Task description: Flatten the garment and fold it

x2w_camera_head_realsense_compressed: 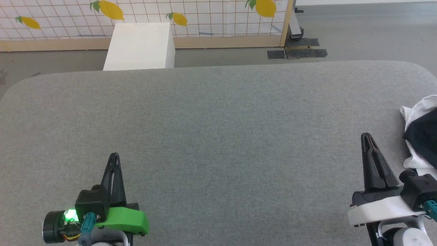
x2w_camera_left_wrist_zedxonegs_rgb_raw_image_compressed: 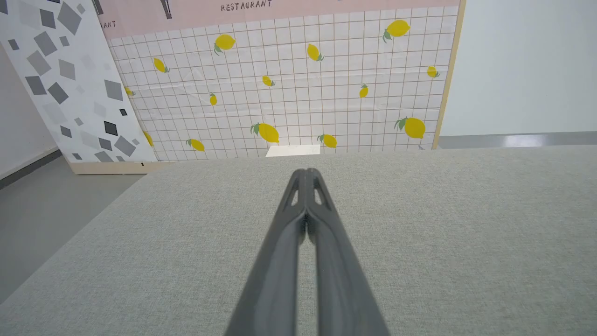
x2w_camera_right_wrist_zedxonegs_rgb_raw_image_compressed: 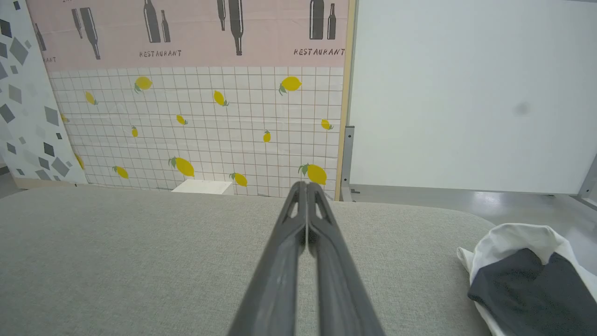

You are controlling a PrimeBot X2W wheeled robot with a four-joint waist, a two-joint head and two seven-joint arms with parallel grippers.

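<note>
Garment: I found one garment bunched in a heap at the right edge of the table, white cloth wrapped round a black patch.
Cut off: the head view's right edge sliced through the heap, and the right wrist view cropped it at the lower right corner. I could not tell how much lay beyond, nor pick out sleeves, collar or print.
Right gripper: the right gripper was closed, its two fingers pressed tip to tip over bare table. It sat just left of the garment and apart from it.
Left gripper: the left gripper was closed the same way, well apart from the garment, over the table's near left part.
Arms: the head view's bottom edge cut off both. I could see just a green bracket with a lit green lamp on the left wrist, and a white bracket on the right.
Table: grey cloth top with rounded far corners; its near edge lay out of frame.
Box: one white box stood behind the far edge, its base hidden by the table.
Panel: one gridded lemon panel stood behind the box, its top cropped in the head view.
Count: one garment, two grippers, four fingers, one box and four lemons in the head view, some clipped by the top edge.
Floor: dark tape patches lay by the panel's post, and I could not tell how many.
</note>
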